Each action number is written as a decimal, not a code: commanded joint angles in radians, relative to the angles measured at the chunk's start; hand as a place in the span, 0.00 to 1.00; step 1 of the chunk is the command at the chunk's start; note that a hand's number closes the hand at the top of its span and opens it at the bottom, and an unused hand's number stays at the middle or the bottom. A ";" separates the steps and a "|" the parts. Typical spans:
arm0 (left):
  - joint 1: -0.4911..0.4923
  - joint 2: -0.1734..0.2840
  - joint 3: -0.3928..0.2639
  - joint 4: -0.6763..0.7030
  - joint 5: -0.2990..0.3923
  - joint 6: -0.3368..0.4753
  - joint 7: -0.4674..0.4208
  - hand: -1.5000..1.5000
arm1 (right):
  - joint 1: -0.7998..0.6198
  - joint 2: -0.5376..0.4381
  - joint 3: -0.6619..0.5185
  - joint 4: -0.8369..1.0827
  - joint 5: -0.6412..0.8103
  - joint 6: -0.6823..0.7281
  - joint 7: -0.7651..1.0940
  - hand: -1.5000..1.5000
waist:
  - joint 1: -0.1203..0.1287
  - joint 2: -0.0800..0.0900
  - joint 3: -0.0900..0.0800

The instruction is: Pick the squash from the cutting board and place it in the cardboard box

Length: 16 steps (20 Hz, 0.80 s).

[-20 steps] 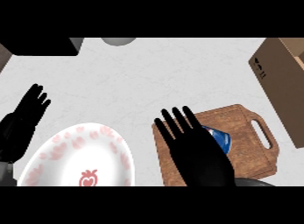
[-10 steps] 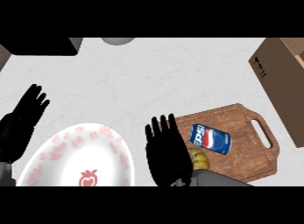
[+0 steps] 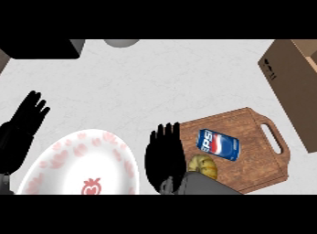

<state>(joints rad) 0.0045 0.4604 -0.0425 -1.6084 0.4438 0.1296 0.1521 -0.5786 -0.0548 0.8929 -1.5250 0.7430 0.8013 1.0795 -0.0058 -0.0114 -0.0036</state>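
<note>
We have not yet grasped the yellow squash (image 3: 205,165) on the brown wooden cutting board (image 3: 255,155); our right hand (image 3: 164,155) hovers beside it, fingers straight, and the open cardboard box (image 3: 299,87) waits.

Right hand (image 3: 163,153) now left of board, squash (image 3: 204,165) uncovered.

a single head view looks steeply down on the counter (image 3: 161,77) from close above, forearms entering from the lower edge.
</note>
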 commanded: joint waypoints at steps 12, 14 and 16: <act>-0.002 -0.007 0.028 0.017 -0.003 -0.037 -0.012 0.50 | 0.023 0.053 -0.064 -0.017 0.009 0.210 0.258 0.00 | 0.012 0.007 0.002; -0.055 0.029 0.067 -0.004 0.028 -0.040 0.051 0.50 | 0.067 0.053 0.009 -0.022 0.037 0.156 0.257 0.00 | 0.011 0.007 0.002; 0.017 -0.032 0.011 -0.025 -0.015 -0.021 0.004 0.50 | 0.043 0.053 -0.033 -0.044 0.024 0.219 0.265 0.00 | 0.013 0.006 0.002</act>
<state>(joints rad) 0.0007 0.4517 -0.0219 -1.6196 0.4374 0.1083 0.1675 -0.5176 -0.0280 0.8535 -1.5717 0.7810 0.9423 1.1289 0.0019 -0.0060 -0.0014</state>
